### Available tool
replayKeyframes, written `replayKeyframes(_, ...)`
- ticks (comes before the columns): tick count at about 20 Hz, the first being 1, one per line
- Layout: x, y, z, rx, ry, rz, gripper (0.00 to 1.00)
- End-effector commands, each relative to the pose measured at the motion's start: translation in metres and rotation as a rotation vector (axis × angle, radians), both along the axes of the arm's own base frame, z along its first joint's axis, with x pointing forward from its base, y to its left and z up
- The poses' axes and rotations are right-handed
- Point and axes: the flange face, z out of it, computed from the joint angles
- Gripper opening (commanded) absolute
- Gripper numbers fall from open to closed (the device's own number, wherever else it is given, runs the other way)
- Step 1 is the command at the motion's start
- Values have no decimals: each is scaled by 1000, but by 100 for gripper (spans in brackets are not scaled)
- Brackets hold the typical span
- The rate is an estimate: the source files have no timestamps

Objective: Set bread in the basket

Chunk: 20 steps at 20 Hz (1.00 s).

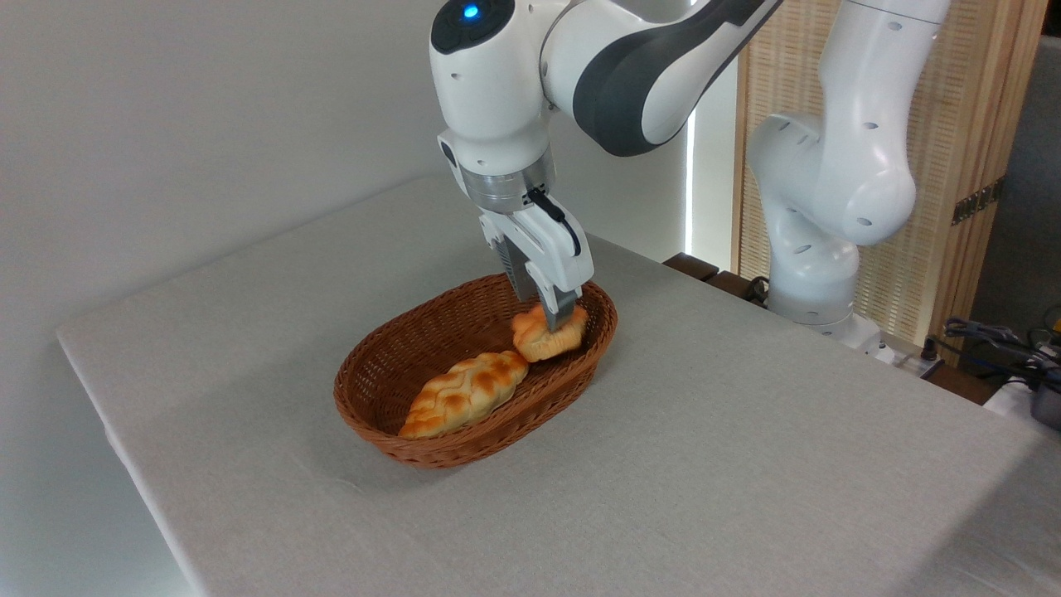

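The wicker basket holds a braided loaf along its near side. The bun sits inside at the far right end, beside the loaf. The gripper reaches steeply down, fingers opening at the bun.

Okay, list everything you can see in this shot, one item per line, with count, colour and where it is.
Small bun: one, orange-golden, at the right end of the basket, at the fingertips.
Braided loaf: one, pale golden, lying inside the basket, left of the bun.
Basket: one, brown wicker, oval, mid-table.
Table: one, covered in light grey cloth.
Slatted screen: one, light wood, back right.
Cables: dark, at the far right.
Robot arm: one, white and grey, reaching down from above.
Gripper: one, fingers opening at the bun.
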Motion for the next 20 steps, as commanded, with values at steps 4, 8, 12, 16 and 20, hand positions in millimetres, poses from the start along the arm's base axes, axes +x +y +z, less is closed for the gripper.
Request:
replayKeyframes(4,4,2,6,-25,-33,24,100)
replayKeyframes(8,26,8,58,-40,-135,46,100)
replayKeyframes(12,56,31,114,-39,-254,96,100)
replayKeyframes(16,88,29,145,-8,-284,101,100)
replayKeyframes(20,117,28,161,29,-239,94,100)
